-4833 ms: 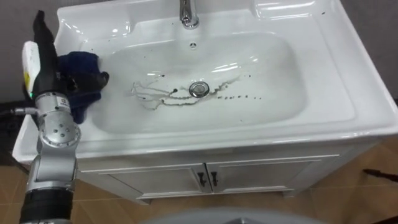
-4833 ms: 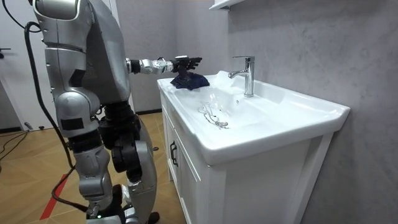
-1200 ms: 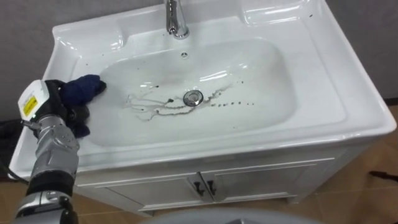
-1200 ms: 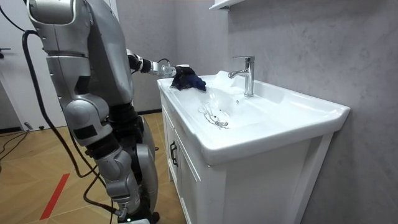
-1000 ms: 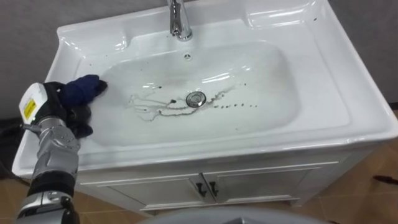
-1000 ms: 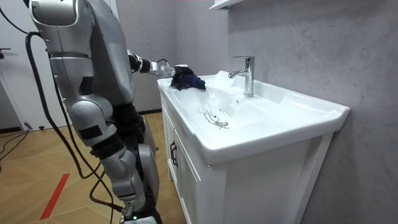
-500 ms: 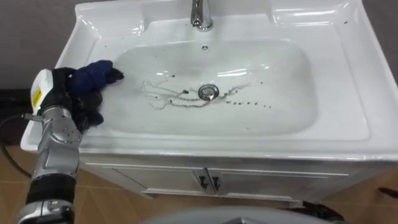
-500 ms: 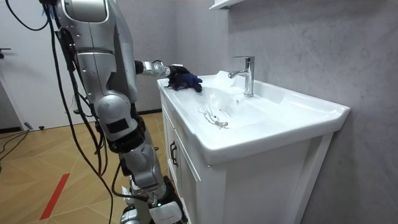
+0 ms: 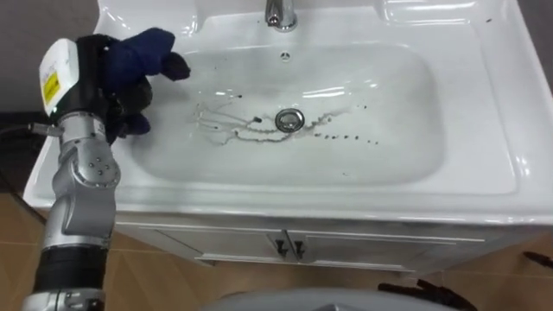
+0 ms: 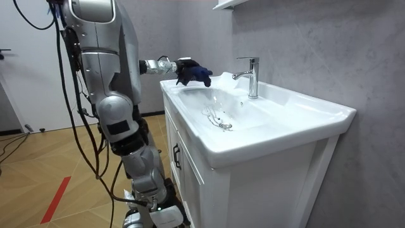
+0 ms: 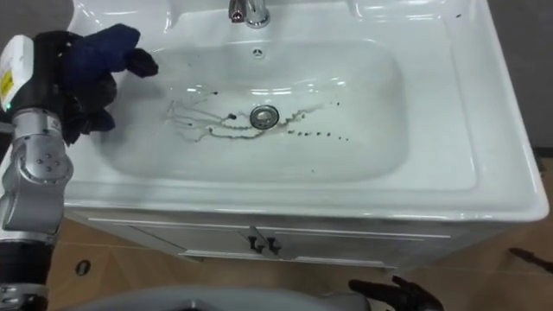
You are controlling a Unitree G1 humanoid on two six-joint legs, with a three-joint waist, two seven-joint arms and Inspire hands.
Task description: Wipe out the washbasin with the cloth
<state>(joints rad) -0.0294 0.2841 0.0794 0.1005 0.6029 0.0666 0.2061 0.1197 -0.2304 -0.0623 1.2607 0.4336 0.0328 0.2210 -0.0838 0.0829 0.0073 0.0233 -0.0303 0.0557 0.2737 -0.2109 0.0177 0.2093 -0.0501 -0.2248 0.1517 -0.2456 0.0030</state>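
My left hand (image 9: 93, 65) is shut on a dark blue cloth (image 9: 143, 50) and holds it just above the left rim of the white basin (image 9: 484, 130). The cloth bunches out of the hand toward the bowl's left slope. Dark streaks and specks (image 9: 233, 130) lie on the bowl's floor around the drain (image 9: 290, 119). In the room view the hand (image 10: 180, 65) and the cloth (image 10: 194, 72) hang over the basin's far end, a little clear of the rim. The robot stands upright in front of the basin.
A chrome faucet (image 9: 278, 12) stands at the back middle of the basin. White cabinet doors with dark handles (image 9: 286, 247) sit under it. A grey wall (image 10: 316, 44) runs behind the basin, and the wooden floor (image 10: 38, 164) stretches out behind the robot.
My left hand has lifted the cloth off the left rim and carried it slightly toward the bowl. The head view has shifted too, so the basin sits higher in it.
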